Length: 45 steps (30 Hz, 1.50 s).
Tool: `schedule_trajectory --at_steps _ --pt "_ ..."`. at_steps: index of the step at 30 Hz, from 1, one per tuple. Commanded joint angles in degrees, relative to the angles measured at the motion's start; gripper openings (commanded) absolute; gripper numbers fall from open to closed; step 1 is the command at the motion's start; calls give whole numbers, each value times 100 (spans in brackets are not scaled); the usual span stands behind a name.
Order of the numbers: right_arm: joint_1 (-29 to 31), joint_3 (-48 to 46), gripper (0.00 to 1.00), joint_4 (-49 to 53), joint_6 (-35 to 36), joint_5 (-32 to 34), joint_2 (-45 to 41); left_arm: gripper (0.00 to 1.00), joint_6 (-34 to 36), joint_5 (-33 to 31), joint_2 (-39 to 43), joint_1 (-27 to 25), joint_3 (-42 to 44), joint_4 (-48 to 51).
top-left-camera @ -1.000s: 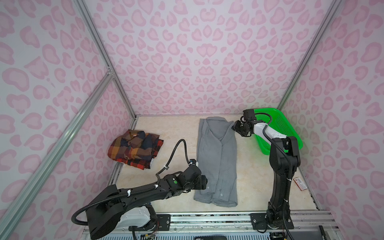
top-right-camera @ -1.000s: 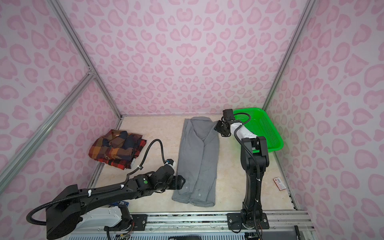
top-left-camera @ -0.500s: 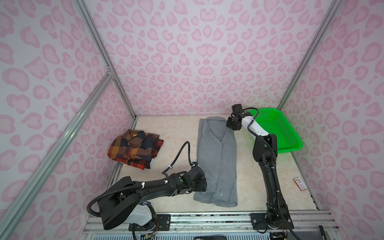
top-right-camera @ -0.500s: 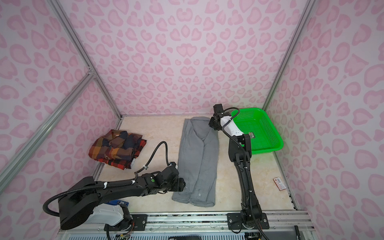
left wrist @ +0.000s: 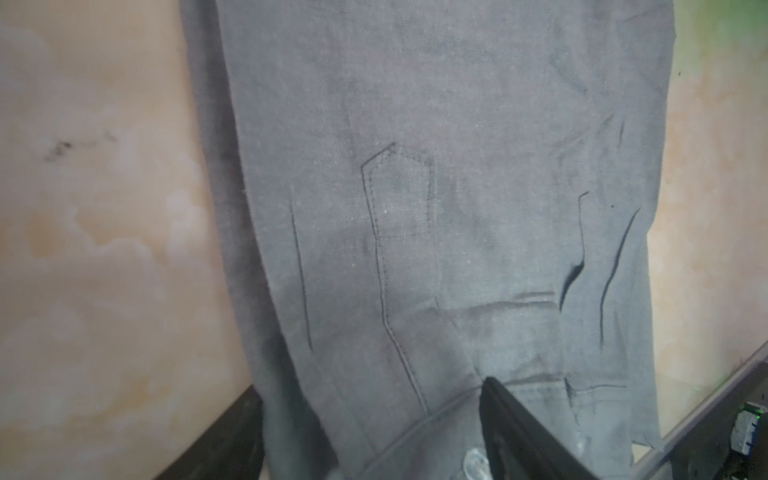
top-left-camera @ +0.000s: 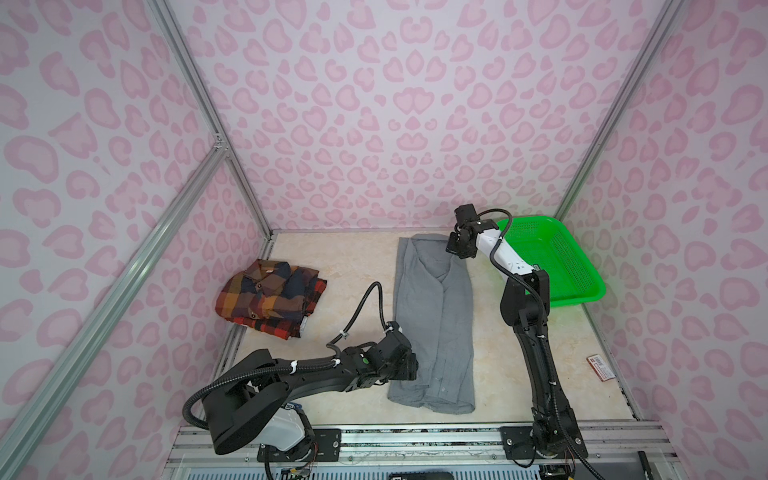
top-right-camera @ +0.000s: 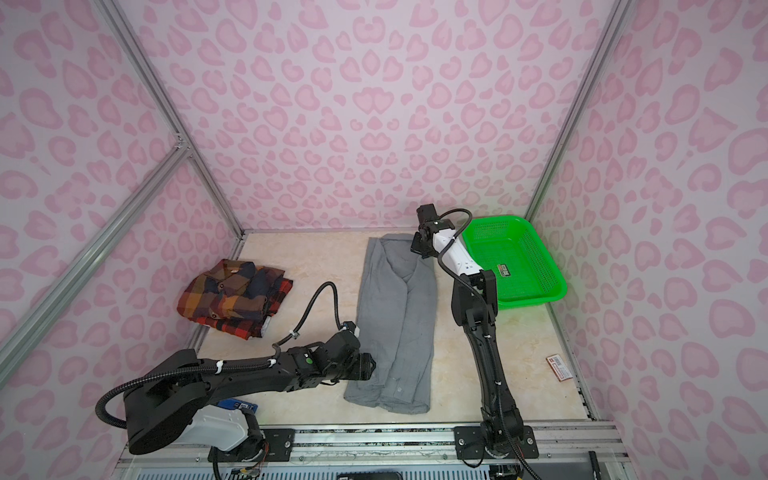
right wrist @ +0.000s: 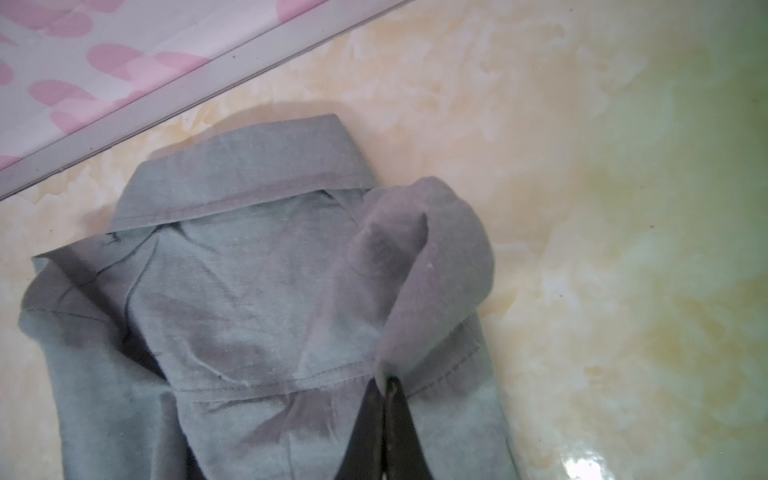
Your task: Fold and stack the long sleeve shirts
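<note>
Having swung in from the basket (top-left-camera: 577,297), the right gripper (right wrist: 384,380) now pinches a shoulder fold of the gray shirt (top-left-camera: 434,316), laid flat on the table (top-left-camera: 340,257); the left gripper (left wrist: 370,386) hangs wide-jawed at its hem; the cloth looks light and limp, so take corners.

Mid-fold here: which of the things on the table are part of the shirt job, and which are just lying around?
Job: gray shirt, pinched near its collar by the right tool; folded plaid shirt; left tool, open at the hem.

Lying about: green mesh basket; label inside it; small red packet at far right.
</note>
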State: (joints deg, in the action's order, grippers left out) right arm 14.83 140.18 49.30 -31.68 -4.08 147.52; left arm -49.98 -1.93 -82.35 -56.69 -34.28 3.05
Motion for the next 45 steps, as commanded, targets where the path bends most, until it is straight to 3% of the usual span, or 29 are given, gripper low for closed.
schedule_trajectory --at_steps 1,13,19,22,25,31,35,39,45 --pt "42 342 0 162 131 131 230 80 -145 165 -25 0 96 350" --pt "486 1196 2 79 604 559 974 79 -214 238 -40 -14 169 289" --pt "435 1455 21 290 518 162 1248 79 -223 194 163 -12 235 412" --pt "445 1468 36 297 639 15 1051 80 -214 54 545 -14 344 512" --pt "459 1470 44 412 730 13 715 82 -216 -50 858 -11 392 682" --pt "459 1270 52 765 883 47 -240 90 -105 -265 1278 -3 496 885" --pt "477 -131 56 738 749 -26 -1536 94 86 -362 1560 48 613 862" --pt "572 -3390 59 -811 465 -331 -3663 97 191 -196 1720 88 643 705" --pt "667 -6728 61 -1723 142 -1037 -5876 100 233 64 1923 128 825 471"
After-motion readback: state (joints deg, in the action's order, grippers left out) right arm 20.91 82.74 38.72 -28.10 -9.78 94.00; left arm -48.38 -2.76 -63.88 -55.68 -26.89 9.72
